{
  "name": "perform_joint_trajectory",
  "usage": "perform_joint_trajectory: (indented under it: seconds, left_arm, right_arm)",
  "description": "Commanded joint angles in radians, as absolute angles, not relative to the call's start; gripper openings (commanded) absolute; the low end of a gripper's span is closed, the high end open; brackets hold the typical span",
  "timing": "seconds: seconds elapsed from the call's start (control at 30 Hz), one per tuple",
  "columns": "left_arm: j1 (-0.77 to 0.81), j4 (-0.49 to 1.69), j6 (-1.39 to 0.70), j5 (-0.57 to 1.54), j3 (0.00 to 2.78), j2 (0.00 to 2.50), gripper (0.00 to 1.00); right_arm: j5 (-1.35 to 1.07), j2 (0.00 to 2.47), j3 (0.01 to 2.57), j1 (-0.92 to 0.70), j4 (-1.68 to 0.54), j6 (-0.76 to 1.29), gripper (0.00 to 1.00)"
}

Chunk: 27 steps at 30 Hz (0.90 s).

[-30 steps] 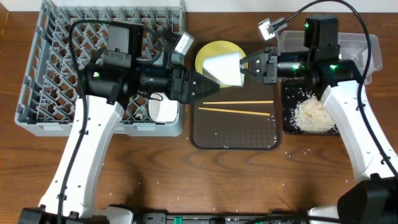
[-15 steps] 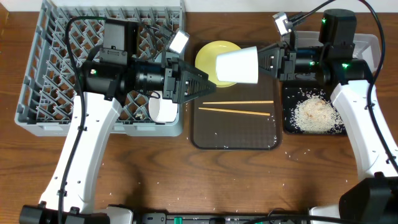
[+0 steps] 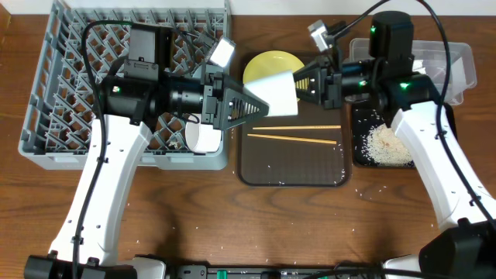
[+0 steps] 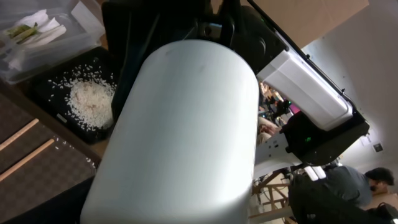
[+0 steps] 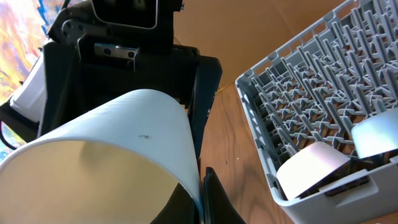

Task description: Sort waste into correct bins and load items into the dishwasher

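My right gripper (image 3: 302,84) is shut on the rim of the white bowl (image 3: 276,93), holding it on its side above the brown tray's left end. In the right wrist view the bowl (image 5: 124,143) fills the left, its rim pinched at my gripper (image 5: 200,190). My left gripper (image 3: 260,106) stands open, its jaws at the bowl's base, and the bowl (image 4: 186,124) fills that wrist view. The yellow plate (image 3: 263,66) and chopsticks (image 3: 298,133) lie on the tray. The dishwasher (image 3: 77,77) sits at left with a white cup (image 3: 204,137) near its front right corner.
The brown tray (image 3: 294,167) lies at centre. Right of it the black tray (image 3: 360,155) holds rice scraps (image 3: 387,143). Behind that stands the clear tub (image 3: 457,58), where the left wrist view shows napkins and a green wrapper (image 4: 28,28). Loose grains dot the table.
The right arm swung the bowl out to the right, then back left toward the left gripper. The left gripper stayed open and barely shifted.
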State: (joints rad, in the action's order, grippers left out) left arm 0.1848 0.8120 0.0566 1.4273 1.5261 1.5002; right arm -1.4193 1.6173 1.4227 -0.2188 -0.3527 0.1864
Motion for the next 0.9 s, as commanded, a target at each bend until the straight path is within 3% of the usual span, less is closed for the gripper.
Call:
perform_joint_trajectory:
  seconds: [0.0,0.13,0.43,0.6,0.73,0.8,0.87]
  left_arm:
    - [0.182,0.812,0.071,1.475,1.522,1.504,0.90]
    - [0.182,0.812,0.071,1.478,1.522,1.504,0.83]
    - [0.182,0.812,0.071,1.478,1.522,1.504,0.81]
    - [0.182,0.812,0.079,1.475,1.522,1.504,0.53]
    - [0.182,0.812,0.094,1.468,1.522,1.504,0.50]
    - [0.182,0.813,0.094,1.444,1.522,1.504,0.49]
    - [0.182,0.813,0.093,1.415,1.522,1.504,0.48]
  right_arm:
    - [-1.364,1.617,1.421,-0.244,-0.350,0.199,0.01]
    - [-1.335,1.617,1.421,-0.253,-0.342,0.209,0.01]
    - [-1.304,1.617,1.421,-0.284,-0.315,0.228,0.01]
    - [-1.290,1.617,1.421,-0.288,-0.295,0.236,0.01]
    - [-1.255,1.617,1.421,-0.288,-0.295,0.267,0.02]
    - [-1.253,1.617,1.421,-0.287,-0.295,0.266,0.11]
    - [-1.237,1.617,1.421,-0.287,-0.296,0.266,0.28]
